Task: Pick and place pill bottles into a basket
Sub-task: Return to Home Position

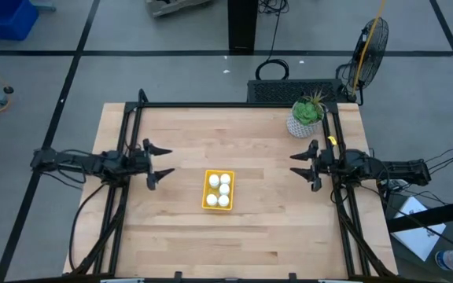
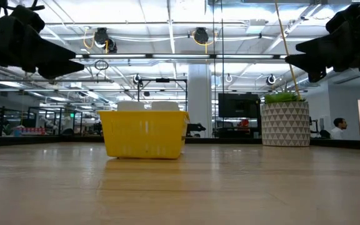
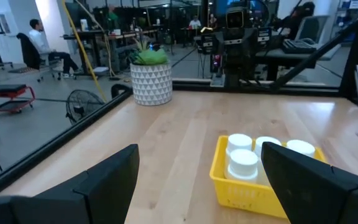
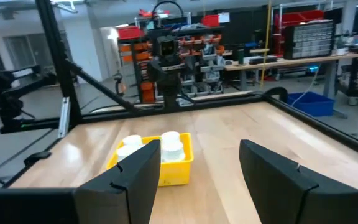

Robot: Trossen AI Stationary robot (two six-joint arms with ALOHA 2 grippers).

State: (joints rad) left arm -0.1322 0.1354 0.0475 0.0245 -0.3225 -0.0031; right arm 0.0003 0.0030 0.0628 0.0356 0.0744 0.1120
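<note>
The yellow basket (image 1: 218, 190) stands on the table's middle, holding several white pill bottles (image 1: 219, 189) upright inside it. It also shows in the low view (image 2: 144, 134), the left wrist view (image 3: 253, 186) and the right wrist view (image 4: 166, 168). My left gripper (image 1: 162, 163) is open and empty at the table's left, left of the basket. My right gripper (image 1: 299, 165) is open and empty at the table's right, right of the basket.
A white patterned pot with a green plant (image 1: 306, 116) stands at the table's far right corner. A dark rail frame (image 1: 234, 104) runs along the table's far, left and right edges. A person sits beyond the table (image 3: 39, 40).
</note>
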